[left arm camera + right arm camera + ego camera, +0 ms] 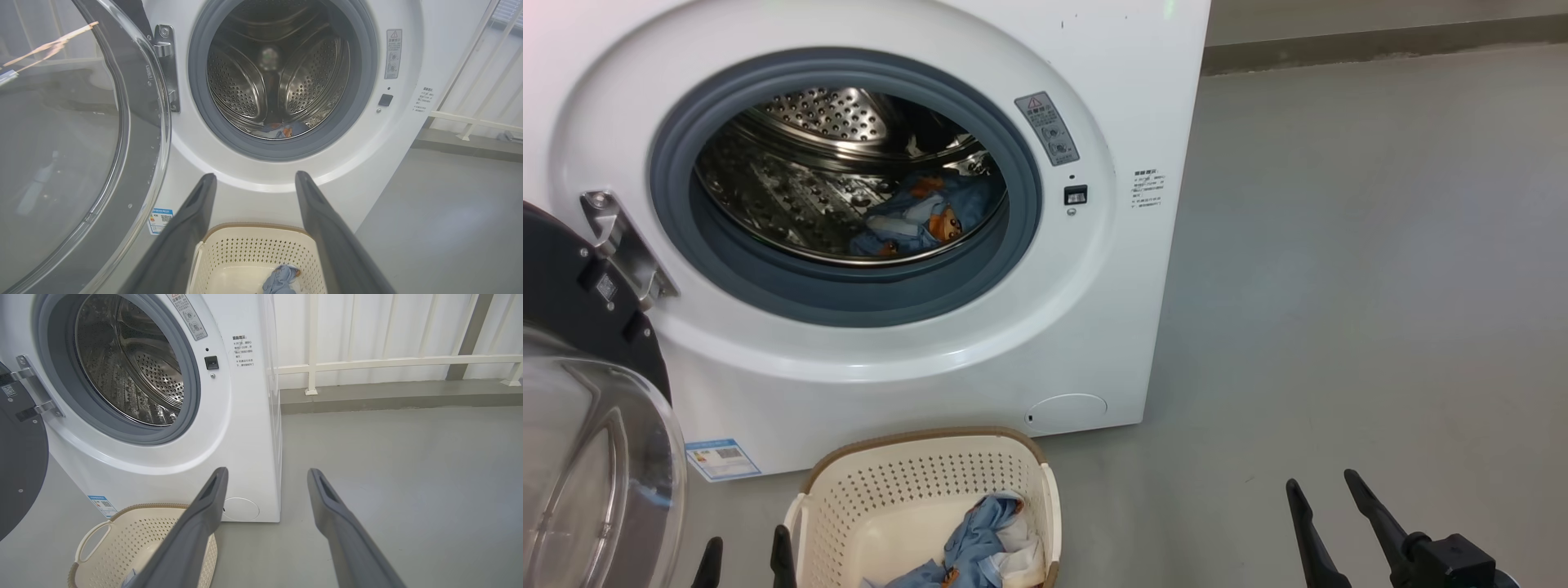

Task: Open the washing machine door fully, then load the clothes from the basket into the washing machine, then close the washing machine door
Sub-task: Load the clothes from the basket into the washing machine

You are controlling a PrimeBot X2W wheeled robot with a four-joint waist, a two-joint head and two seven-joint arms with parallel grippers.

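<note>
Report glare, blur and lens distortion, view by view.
Head view: pinkish flare in the top left corner, reflections on the washing machine door glass. Left wrist view: the near gripper fingers are blurred. Right wrist view: the white railing posts splay, wide-angle.

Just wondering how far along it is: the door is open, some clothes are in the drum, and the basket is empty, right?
Not quite. The basket is not empty: blue and white clothes lie in it, as the head view shows. The door is open, and some clothes are in the drum.
</note>
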